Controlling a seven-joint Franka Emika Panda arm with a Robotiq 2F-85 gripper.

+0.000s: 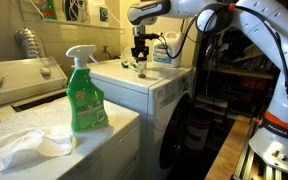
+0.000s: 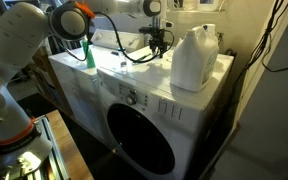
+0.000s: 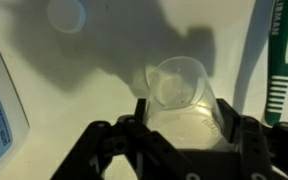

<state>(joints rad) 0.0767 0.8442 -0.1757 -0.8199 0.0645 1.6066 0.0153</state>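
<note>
Cup (image 3: 179,82), clear plastic, sits on top of the washer (image 2: 84,95), right btwn the fingers of the gripper (image 3: 181,112). Jaws stand one on each side of the cup, right against its walls. They pinch it, not just frame it. Looks like the release step, I think. Next move prob needs a soft let-go, then a straight rise without the cup, b/c the cup is thin & could slip or squash. White jug (image 2: 194,58) also stands on the washer, near the gripper. Hard to see: cup is tiny in both exterior views. Green thing (image 3: 272,60) on the washer is cut off by the picture edge.
</note>
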